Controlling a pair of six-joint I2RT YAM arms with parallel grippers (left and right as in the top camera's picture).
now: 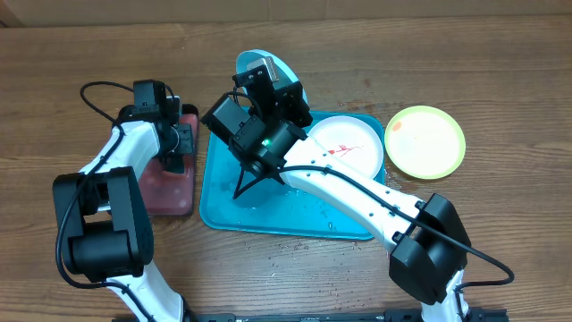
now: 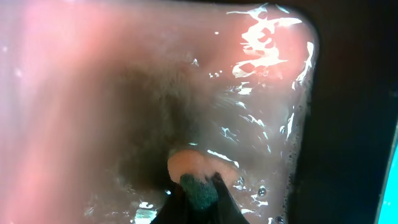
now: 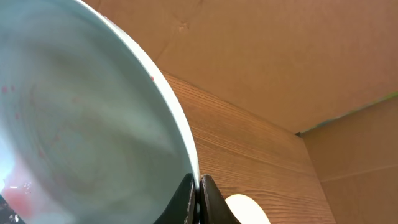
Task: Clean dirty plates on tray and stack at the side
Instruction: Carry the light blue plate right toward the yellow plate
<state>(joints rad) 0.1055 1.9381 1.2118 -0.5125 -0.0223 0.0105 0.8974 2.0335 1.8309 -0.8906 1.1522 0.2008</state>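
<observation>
One plate at most looks done, the green plate [image 1: 424, 140] on the table [image 1: 500, 80] beside the tray [image 1: 223, 207]; the right hand [image 3: 199, 186] pinches the blue plate [image 3: 81, 124] by its rim above the tray, the left hand [image 2: 199, 196] pinches a sponge [image 2: 196, 165] in pink water [image 2: 93, 93], and the white plate [image 1: 350, 148] on the tray is smeared.

Right arm [image 1: 349, 192] spans the tray [image 1: 295, 222], blocking it.

Three plates: light blue plate [image 1: 247, 61], white plate [image 1: 350, 143], green-rimmed plate [image 1: 425, 141]. Two trays: teal tray [image 1: 223, 199], tray of pink water. One sponge [image 2: 198, 188]. Two robot arms [image 1: 116, 161] [image 1: 349, 192].
</observation>
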